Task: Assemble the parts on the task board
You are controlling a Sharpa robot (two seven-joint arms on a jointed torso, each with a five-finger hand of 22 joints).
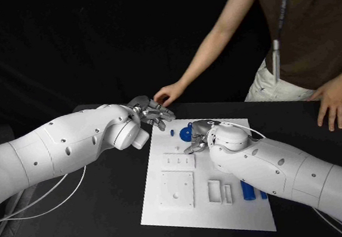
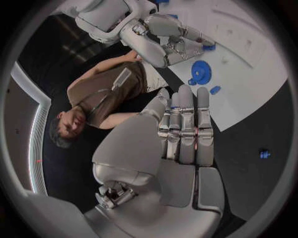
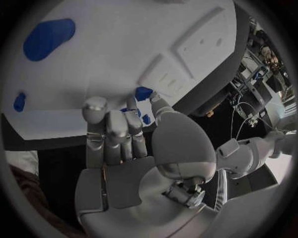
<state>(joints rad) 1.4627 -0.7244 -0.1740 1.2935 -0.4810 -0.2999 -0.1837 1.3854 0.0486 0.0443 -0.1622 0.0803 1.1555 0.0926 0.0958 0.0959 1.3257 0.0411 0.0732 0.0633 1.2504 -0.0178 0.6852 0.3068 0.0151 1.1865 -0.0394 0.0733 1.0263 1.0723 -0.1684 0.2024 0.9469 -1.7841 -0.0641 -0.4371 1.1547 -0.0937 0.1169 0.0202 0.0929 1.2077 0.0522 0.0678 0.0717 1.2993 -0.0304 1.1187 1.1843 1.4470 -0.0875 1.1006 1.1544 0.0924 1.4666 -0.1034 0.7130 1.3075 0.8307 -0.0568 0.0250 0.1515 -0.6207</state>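
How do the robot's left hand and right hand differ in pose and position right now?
The left hand hangs at the task board's far left corner, over black table; the right hand sits over the board itself. The left hand's fingers lie straight and together, holding nothing; the right hand's fingers curl by a small blue part. Both are silver.

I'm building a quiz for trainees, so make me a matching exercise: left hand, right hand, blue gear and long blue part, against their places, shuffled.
1. left hand
2. right hand
3. blue gear
4. long blue part

A. lying near the task board's right edge, near half
B. by the board's far left corner
C. lying at the board's far end
D. above the board, beside the gear

Pairs: 1-B, 2-D, 3-C, 4-A.
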